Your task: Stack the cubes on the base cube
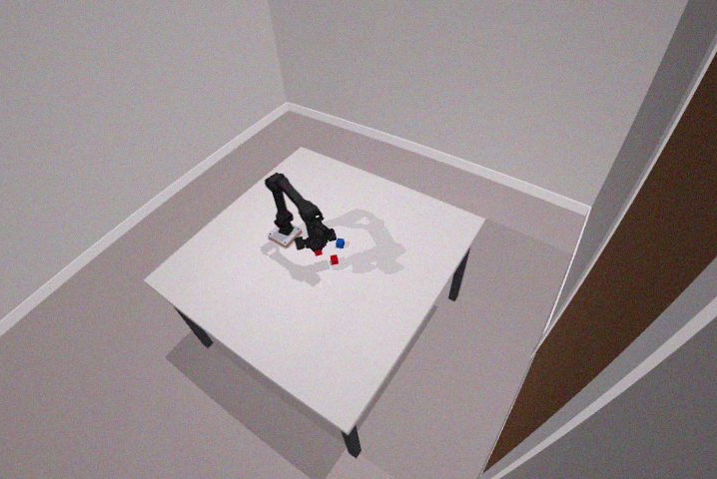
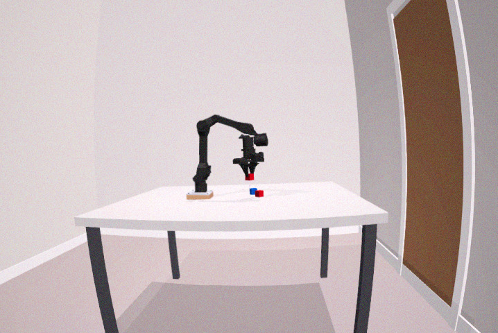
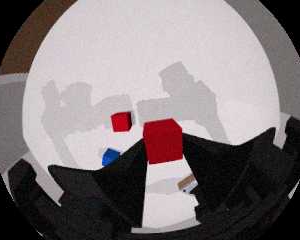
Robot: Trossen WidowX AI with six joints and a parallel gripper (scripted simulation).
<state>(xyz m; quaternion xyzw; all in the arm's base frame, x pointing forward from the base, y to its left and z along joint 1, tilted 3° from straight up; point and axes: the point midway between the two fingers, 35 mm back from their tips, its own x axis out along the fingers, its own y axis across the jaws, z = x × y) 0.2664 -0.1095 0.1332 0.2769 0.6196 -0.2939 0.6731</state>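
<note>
My gripper (image 2: 250, 175) (image 3: 162, 139) is shut on a red cube (image 1: 318, 252) (image 2: 250, 177) (image 3: 163, 142) and holds it in the air above the table, roughly level. A second red cube (image 1: 334, 259) (image 2: 259, 193) (image 3: 121, 122) rests on the table. The blue cube (image 1: 340, 242) (image 2: 252, 191) (image 3: 110, 157) also rests on the table, a short way from the second red cube, with nothing on top of it. In the wrist view the blue cube is partly hidden by the left finger.
The white table (image 1: 292, 315) (image 2: 218, 211) carries the arm's base plate (image 1: 284, 237) (image 2: 199, 195) (image 3: 188, 185), which stands to the left of the cubes in the top and exterior views. Shadows of the arm fall across the table around the cubes. A brown door (image 1: 625, 270) (image 2: 432, 149) is at the right.
</note>
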